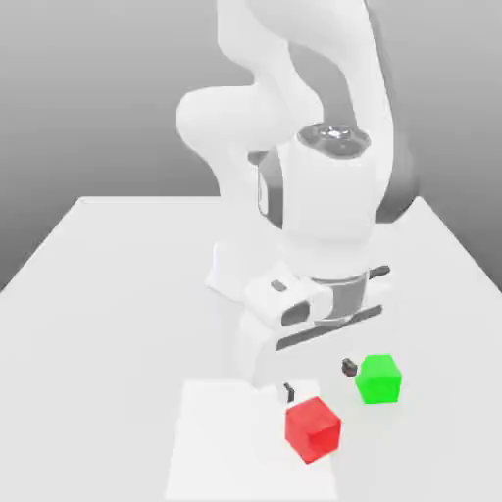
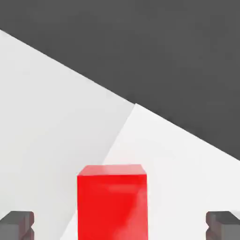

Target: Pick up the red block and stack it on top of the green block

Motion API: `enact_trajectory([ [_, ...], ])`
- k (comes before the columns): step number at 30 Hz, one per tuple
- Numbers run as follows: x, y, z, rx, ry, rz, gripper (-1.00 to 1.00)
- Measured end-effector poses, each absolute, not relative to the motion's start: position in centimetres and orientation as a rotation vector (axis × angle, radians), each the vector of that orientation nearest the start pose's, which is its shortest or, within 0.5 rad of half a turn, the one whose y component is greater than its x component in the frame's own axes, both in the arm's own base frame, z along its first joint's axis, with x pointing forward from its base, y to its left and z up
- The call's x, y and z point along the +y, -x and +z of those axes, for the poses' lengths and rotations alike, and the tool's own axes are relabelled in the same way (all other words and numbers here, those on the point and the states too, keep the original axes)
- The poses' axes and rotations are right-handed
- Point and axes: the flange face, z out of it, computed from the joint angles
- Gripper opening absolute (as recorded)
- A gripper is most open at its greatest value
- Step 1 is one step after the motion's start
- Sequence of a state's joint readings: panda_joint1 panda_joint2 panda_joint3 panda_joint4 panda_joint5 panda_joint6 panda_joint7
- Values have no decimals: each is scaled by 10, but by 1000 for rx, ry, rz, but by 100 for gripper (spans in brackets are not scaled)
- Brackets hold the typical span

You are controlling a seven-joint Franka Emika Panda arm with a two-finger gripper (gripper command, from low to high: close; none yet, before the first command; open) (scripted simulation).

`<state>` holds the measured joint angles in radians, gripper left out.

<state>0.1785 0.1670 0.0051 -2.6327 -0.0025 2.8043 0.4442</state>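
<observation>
Exterior view: the white arm bends down over a white table [image 1: 98, 294], and its gripper [image 1: 319, 380] hangs low near the table's front part, fingers pointing down. Two dark fingertips [image 1: 289, 392] show below the hand, set well apart from each other, so the pincer is spread wide and pinches nothing. The red block [image 1: 313, 428] rests on a slightly brighter square mat [image 1: 225, 441] laid on the table, near that mat's edge on the exterior view's right; it sits just in front of and below the fingertips, not touching either one. The green block [image 1: 379, 378] stands on the bare table, just beside the fingertip on the exterior view's right and near the red block, the two cubes apart with a gap between them. Both cubes lie flat on a face. From the hand view, the red block [image 2: 112, 201] appears between the two dark fingertips [image 2: 18, 225], with clear white surface on either side of it, so neither pad is against it; the mat's edge runs diagonally across the table behind the cube
</observation>
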Motion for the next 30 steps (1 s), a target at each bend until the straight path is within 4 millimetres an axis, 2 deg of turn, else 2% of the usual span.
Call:
enact_trajectory([
  [3,78,-420,155,402,3116,-1,0],
  [4,78,-419,148,402,3116,0,-100],
  [11,78,-419,148,401,3116,1,-100],
  [17,81,-417,206,398,3114,2,-100],
  [23,153,-365,232,271,3104,16,-100],
  [28,182,-319,245,236,3124,7,-100],
  [30,187,-312,236,229,3132,0,-100],
])
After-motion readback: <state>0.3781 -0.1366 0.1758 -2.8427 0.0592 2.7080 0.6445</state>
